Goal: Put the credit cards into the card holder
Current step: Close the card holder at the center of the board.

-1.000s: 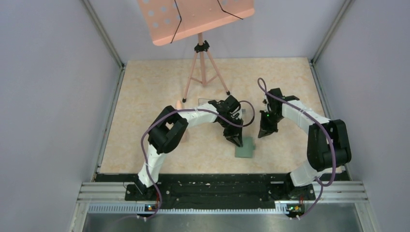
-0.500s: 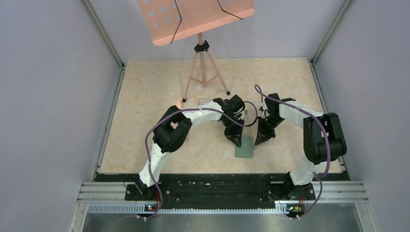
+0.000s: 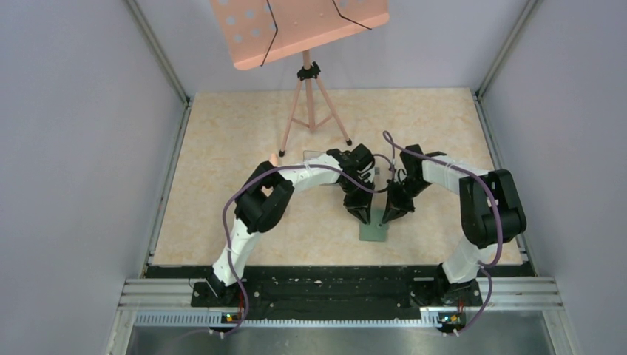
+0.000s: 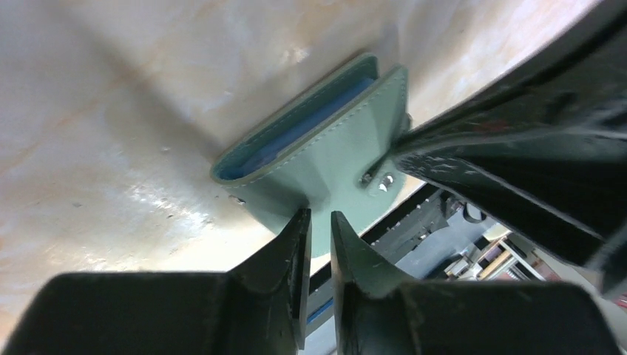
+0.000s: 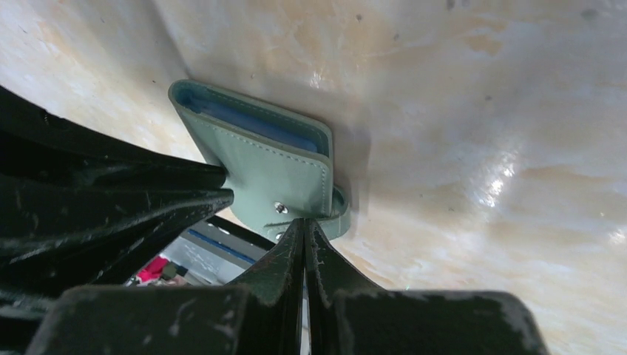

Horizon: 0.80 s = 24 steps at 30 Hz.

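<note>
Card holder (image 3: 373, 231): lies flat on the table (image 3: 222, 148), right under both sets of tips. It is folded over, its cover slightly lifted along one edge.
Left gripper (image 3: 362, 216): jaws nearly together with a thin slit between them and nothing seen in it. The tips are at the near edge of the cover.
Right gripper (image 3: 390, 216): jaws pressed together. The tips touch the strap (image 5: 341, 214) just past the stud (image 5: 279, 208); I cannot tell whether the strap is nipped.
Cards: none made out in any view.
Step in hand: opening the card holder, by my reading; no card is in yet.
Doing it well: one gripper should pin the lower leaf while the other peels only the cover, pulling slowly away from the fold. The thin leather could slip from tips this narrow, or the whole card holder could drag along.
Wrist views: show the blue sleeves inside the gap, the stitching and the stud, and how each pair of jaws stands.
Top view: shows neither of those, but it shows the two grippers side by side, almost touching.
</note>
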{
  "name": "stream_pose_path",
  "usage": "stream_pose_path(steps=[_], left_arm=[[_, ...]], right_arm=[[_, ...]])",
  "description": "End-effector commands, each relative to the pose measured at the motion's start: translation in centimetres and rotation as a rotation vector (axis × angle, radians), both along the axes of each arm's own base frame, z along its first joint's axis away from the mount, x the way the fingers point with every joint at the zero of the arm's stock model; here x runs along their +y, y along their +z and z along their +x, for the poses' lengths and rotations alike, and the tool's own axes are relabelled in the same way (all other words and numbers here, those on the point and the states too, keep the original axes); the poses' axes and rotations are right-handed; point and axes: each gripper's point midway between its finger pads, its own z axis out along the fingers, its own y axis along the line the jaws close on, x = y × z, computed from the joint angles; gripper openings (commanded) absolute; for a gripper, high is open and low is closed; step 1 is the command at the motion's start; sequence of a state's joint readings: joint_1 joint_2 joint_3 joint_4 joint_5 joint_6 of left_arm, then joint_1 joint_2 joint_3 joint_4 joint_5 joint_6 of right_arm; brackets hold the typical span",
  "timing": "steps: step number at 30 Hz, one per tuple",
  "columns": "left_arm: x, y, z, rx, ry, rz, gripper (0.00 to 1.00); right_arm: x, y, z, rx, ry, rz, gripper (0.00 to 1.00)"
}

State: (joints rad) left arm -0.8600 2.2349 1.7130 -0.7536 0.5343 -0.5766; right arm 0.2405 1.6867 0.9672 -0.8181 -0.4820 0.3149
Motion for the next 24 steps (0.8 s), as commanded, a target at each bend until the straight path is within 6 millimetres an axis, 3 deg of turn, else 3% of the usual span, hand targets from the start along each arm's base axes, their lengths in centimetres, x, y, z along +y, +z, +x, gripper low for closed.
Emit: stream_pose_path(steps=[1, 8, 24], left_arm=[[-1.7, 1.1, -0.3, 0.02, -0.014, -0.113, 0.24], [-2.4, 1.9, -0.4, 0.092, 0.014, -0.222, 0.33], [-2.1, 0.1, -2.0, 0.163, 0.02, -0.14, 0.38]], right_arm=[[0.5, -1.3, -0.5, 0.017, 0.025, 0.011, 0.0], [0.3, -1.8, -0.2, 0.014, 0.02, -0.012, 0.0], [0.5, -1.9, 0.1, 0.005, 0.001, -0.003, 0.0]])
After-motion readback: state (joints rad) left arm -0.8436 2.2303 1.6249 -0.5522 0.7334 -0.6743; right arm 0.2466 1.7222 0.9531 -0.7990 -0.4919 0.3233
